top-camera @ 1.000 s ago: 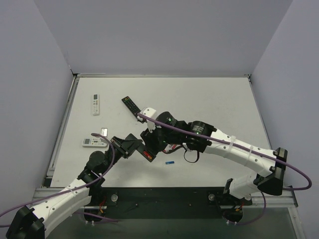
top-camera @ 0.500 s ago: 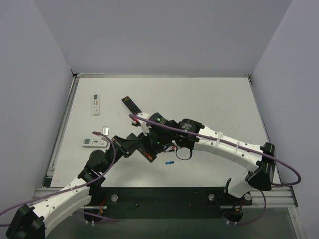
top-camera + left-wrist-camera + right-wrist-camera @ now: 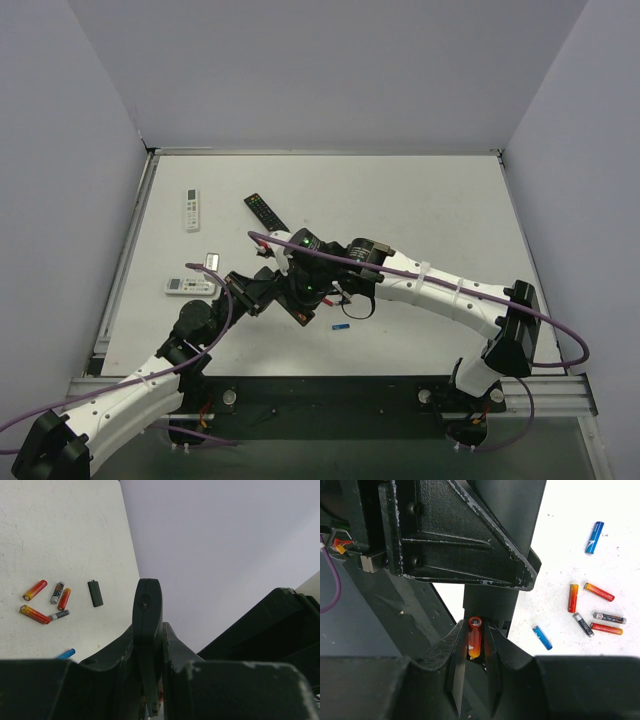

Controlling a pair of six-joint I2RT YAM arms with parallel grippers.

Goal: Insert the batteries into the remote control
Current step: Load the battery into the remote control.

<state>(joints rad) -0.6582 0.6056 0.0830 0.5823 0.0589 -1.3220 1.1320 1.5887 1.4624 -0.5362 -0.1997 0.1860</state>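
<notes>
White table [image 3: 420, 200]: left jaws clamp remote control [image 3: 147, 625], lower end hidden; right jaws part open by red-orange battery [image 3: 474, 639] in remote.

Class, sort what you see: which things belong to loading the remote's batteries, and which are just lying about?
Job: remote control in left gripper; battery in remote's compartment; loose batteries; back cover.
Lying about: buttoned black remote; upper white remote; lower white remote.
</notes>
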